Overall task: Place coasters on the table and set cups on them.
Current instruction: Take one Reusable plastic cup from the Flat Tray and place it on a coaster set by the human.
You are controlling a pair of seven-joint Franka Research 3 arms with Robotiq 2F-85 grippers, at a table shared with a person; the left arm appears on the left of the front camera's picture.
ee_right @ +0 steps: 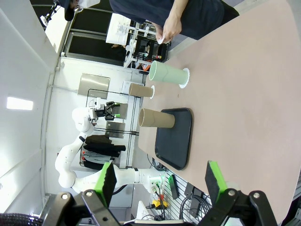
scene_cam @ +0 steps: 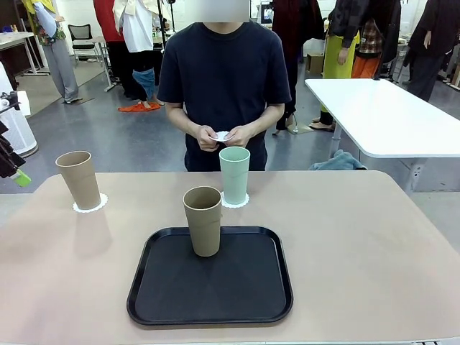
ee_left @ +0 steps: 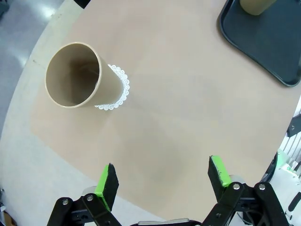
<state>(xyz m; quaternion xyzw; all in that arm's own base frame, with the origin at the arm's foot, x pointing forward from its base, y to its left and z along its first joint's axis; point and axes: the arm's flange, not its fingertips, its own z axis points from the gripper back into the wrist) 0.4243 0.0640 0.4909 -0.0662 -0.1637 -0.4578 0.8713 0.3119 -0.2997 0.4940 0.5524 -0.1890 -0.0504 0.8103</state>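
While left pincer (ee_left: pixel 162 165) and right pincer (ee_right: pixel 161 165) gape empty, a tan cup (ee_left: pixel 75 75) stands beyond the left.

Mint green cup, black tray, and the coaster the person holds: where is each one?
mint green cup (scene_cam: pixel 234 175): front view, middle of its side wall.
black tray (scene_cam: pixel 215 289): front view, bare floor near its front.
held coaster (scene_cam: pixel 222 135): front view, its visible white middle.

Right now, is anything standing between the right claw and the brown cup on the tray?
Nothing visible. Only bare table lies between the open right claw and the black tray. The brown cup stands alone on it, and the mint cup sits farther off.
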